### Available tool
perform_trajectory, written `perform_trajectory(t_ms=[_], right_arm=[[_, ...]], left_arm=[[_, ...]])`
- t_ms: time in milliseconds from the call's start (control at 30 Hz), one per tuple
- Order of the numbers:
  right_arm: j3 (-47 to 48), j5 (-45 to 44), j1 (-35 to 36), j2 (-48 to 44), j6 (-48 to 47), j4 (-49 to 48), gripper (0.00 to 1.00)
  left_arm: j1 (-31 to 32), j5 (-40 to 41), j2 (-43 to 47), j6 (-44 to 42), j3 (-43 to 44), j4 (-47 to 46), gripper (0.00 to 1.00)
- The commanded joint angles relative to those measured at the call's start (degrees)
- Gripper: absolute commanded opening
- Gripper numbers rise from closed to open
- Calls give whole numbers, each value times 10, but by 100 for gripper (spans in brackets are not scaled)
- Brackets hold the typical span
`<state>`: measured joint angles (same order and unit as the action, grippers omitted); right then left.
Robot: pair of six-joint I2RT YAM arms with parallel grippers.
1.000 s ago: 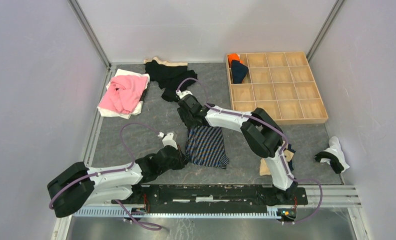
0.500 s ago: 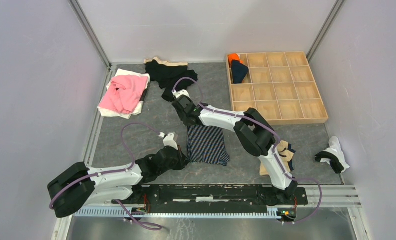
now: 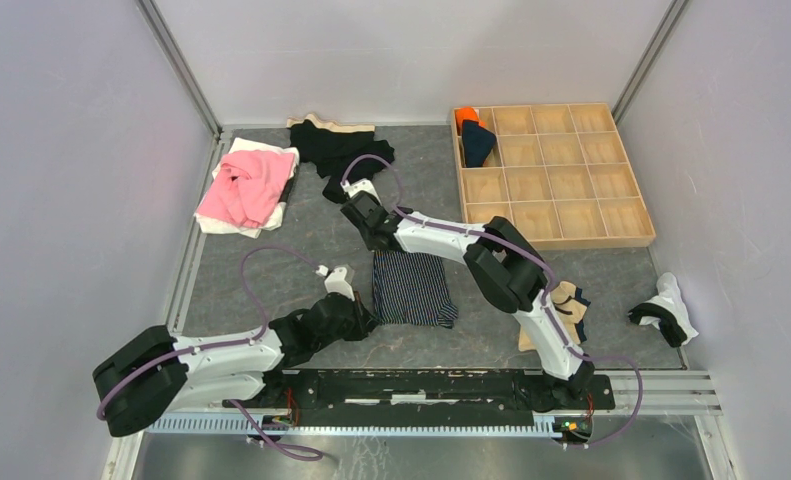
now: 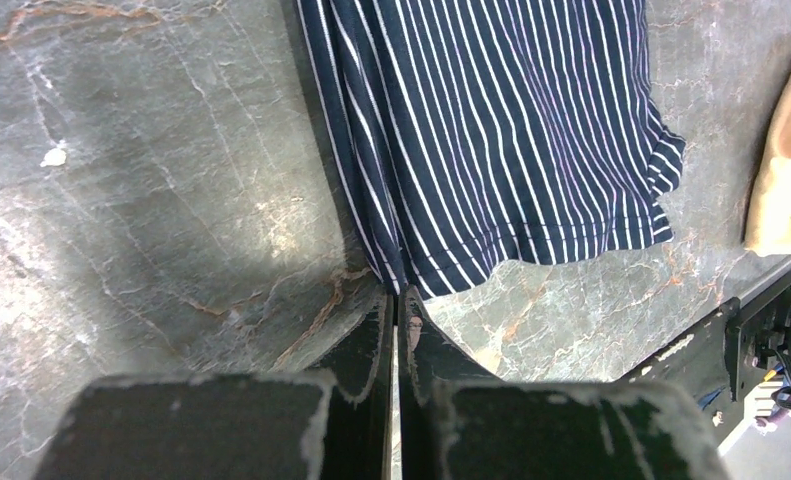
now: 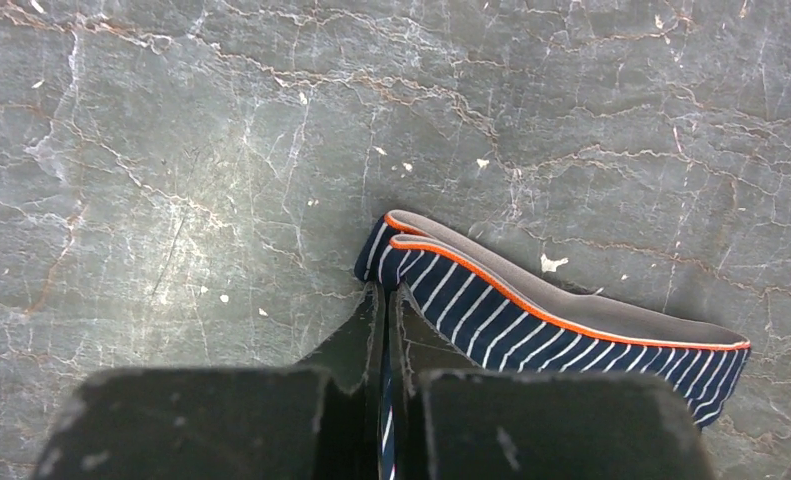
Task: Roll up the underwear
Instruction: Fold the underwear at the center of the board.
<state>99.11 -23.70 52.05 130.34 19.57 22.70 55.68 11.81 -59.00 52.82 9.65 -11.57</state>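
Note:
The navy striped underwear (image 3: 412,290) lies flat on the dark stone table between my two arms. Its orange-edged grey waistband (image 5: 571,315) forms the far side. My right gripper (image 3: 376,246) (image 5: 385,288) is shut on the far-left waistband corner, and striped cloth shows between its fingers. My left gripper (image 3: 369,321) (image 4: 396,293) is shut at the near-left hem corner of the striped cloth (image 4: 491,130), whose left edge runs straight into the fingertips. A white underwear with black trim (image 3: 665,311) lies far right.
A wooden compartment tray (image 3: 571,215) stands back right with an orange roll (image 3: 466,118) and a navy roll (image 3: 478,144) in its corner cells. A pink garment (image 3: 246,185) and a black garment (image 3: 339,152) lie at the back left. A tan cloth (image 3: 568,312) lies beside the right arm.
My right gripper slid left along the waistband and shut on its far-left corner. The underwear's left edge now lies straighter. The left gripper has not moved.

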Motion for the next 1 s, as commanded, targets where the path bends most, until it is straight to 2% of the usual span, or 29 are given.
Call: perform_trajectory(t_ms=[0,200,367,767,967], right_arm=[[-56,8,-15,-6,11,1,0],[-180,123,-45,-129,70,-139,0],[-212,169,-55,-189,106,-200,0],[-331,295,-97,-271,184,-374,0],[-369,313,-126,-275,194,-400,0]], left_arm=[[4,28,21,-16,-2,80,2],[3,82,68,-48,68,204,2],[2,135,91,-87,140,310,2],[3,141,93,-166,257,408,2],[5,82,52,-228,305,431,2]])
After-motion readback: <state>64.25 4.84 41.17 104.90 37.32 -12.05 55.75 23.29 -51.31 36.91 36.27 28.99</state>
